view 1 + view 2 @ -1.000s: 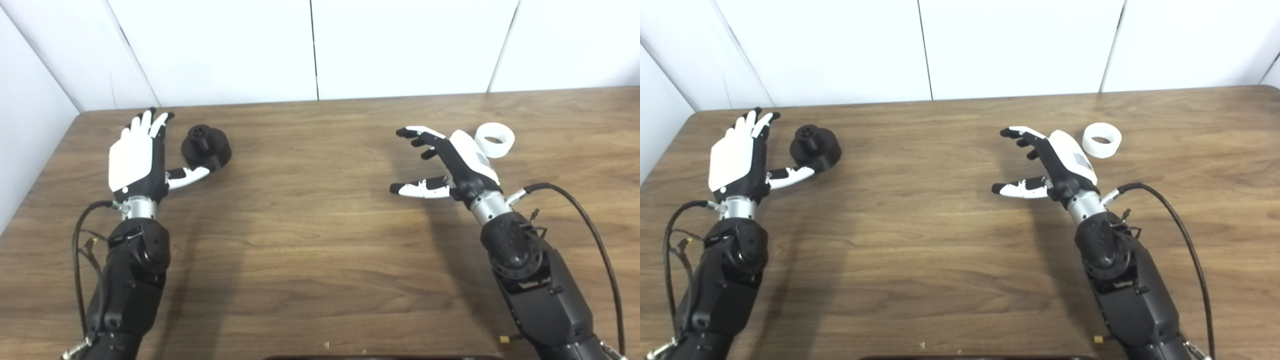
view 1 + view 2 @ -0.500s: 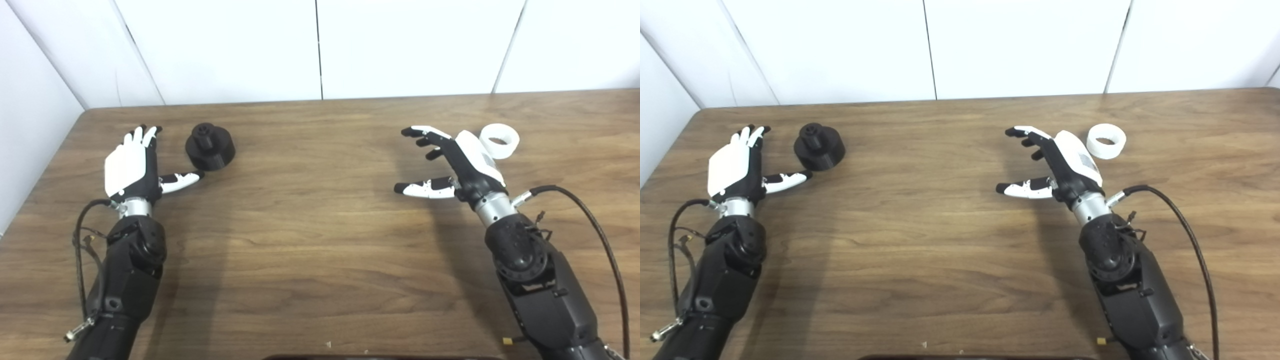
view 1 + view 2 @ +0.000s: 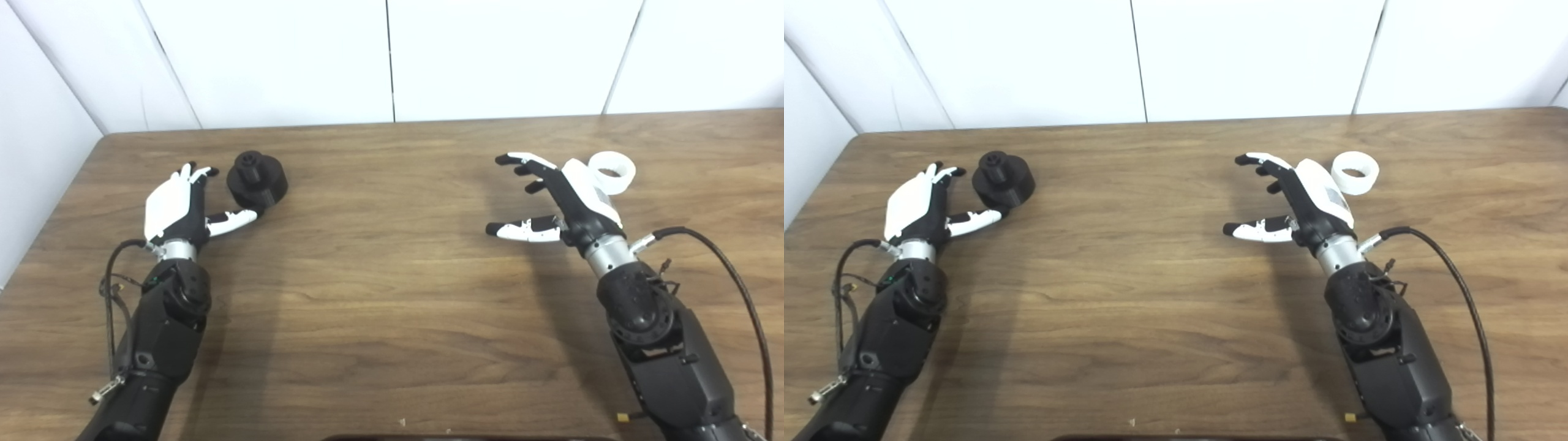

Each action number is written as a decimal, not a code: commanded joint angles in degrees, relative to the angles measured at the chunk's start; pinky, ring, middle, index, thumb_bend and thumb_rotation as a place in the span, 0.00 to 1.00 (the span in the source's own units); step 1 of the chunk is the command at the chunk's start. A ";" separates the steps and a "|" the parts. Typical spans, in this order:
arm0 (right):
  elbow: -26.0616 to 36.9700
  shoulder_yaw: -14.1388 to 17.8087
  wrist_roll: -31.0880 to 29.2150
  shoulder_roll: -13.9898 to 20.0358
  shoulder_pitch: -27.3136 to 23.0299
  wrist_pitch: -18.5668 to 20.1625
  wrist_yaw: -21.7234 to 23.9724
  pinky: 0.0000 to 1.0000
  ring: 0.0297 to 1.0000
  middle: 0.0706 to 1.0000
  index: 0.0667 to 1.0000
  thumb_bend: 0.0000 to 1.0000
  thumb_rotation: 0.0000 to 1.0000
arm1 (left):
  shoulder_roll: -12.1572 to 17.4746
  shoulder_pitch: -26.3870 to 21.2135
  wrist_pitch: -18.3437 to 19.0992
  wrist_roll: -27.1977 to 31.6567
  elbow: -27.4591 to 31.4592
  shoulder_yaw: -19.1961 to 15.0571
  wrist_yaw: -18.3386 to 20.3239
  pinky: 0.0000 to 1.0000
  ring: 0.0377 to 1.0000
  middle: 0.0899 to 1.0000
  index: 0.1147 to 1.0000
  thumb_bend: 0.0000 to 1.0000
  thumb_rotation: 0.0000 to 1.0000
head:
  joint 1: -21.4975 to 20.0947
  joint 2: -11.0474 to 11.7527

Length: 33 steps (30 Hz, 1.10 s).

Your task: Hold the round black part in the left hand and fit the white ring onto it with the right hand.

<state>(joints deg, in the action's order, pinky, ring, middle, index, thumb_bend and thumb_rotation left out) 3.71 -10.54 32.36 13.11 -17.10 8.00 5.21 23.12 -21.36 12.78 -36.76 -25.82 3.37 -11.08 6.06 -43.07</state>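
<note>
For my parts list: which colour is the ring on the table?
The ring is plain white; it shows best in the right eye view.

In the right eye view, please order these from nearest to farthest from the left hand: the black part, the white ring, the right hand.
1. Round black part, just right of the left hand.
2. Right hand, across the table.
3. White ring, beyond the right hand.

Bright, even light falls from above. Each arm casts a soft, broad shadow on the worktop (image 3: 392,275), lying just to its own left or right. A pale sheen lies along the far right edge. Focus is slightly soft throughout, and the white walls (image 3: 392,55) look washed out.
</note>
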 commanded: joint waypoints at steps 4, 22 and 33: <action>2.26 0.58 -0.23 0.27 -1.96 -1.51 -1.01 0.71 0.83 0.86 0.79 0.74 0.20 | 1.51 -4.10 -0.61 0.51 0.55 0.86 -0.65 0.96 1.00 1.00 0.81 1.00 0.51 | -0.23 -0.16; 3.41 0.89 0.07 1.17 -1.53 -1.07 -0.40 0.70 0.83 0.86 0.79 0.74 0.20 | 0.78 -8.33 -1.98 2.08 -6.02 2.84 -3.19 0.96 1.00 1.00 0.85 1.00 0.49 | -2.09 -0.49; 5.64 1.37 0.34 1.93 -0.42 0.15 0.05 0.68 0.80 0.85 0.78 0.75 0.21 | -1.32 -11.28 -7.19 4.31 -12.80 2.24 -10.39 0.93 1.00 1.00 0.74 0.97 0.42 | -2.57 -0.97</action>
<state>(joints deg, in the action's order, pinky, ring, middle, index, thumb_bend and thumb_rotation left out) 7.42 -9.81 32.75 14.67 -15.74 8.58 5.75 21.21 -29.24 7.98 -32.85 -38.44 6.28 -18.28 3.43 -44.03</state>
